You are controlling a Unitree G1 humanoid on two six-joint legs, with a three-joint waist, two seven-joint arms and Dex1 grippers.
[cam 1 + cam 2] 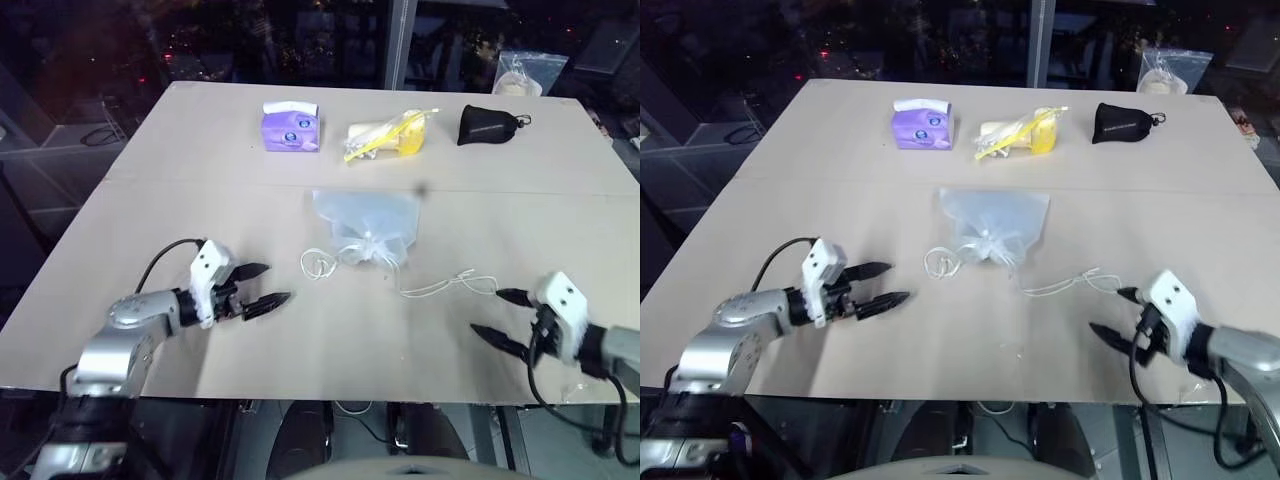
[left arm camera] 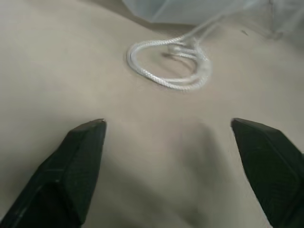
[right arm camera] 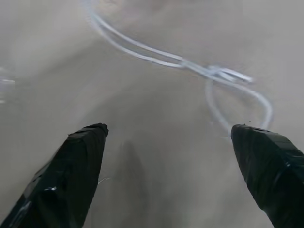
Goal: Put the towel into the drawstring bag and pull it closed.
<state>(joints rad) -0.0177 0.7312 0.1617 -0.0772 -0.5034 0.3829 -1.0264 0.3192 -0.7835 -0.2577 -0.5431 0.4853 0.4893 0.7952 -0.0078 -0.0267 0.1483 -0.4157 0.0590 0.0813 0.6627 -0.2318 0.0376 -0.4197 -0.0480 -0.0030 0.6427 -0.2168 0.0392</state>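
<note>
1. Bag: the drawstring bag [image 1: 366, 225] lies flat near the middle of the bench [image 1: 180, 190], a thin, see-through white pouch with a pale bluish cast.
2. Its wide end points toward the far edge of the bench; its mouth is gathered into a tight bunch toward the near edge, so the pouch tapers to the neck.
3. Whether the towel sits inside cannot be told; only a faint blue tint shows through the fabric.
4. One white cord [image 1: 318, 264] runs from the neck toward the left edge of the bench and ends in a small loop lying flat; in the left wrist view the same loop [image 2: 167, 66] looks like twisted white rope.
5. The other cord [image 1: 450, 284] trails toward the right edge in a loose, wavy line and ends in a knotted loop.
6. The left tool [image 1: 264, 285] sits low over the near left part of the bench, its two black fingers spread wide with nothing between them, aimed toward the looped cord but apart from it.
7. The right tool [image 1: 503, 318] sits near the near right corner, its fingers likewise spread wide and holding nothing, just beside the end of the trailing cord without touching it.
8. Along the far edge lie a purple tissue pack [image 1: 291, 128], a clear bag with yellow contents [image 1: 388, 134] and a small black pouch [image 1: 489, 124], all well apart from the drawstring bag.
</note>
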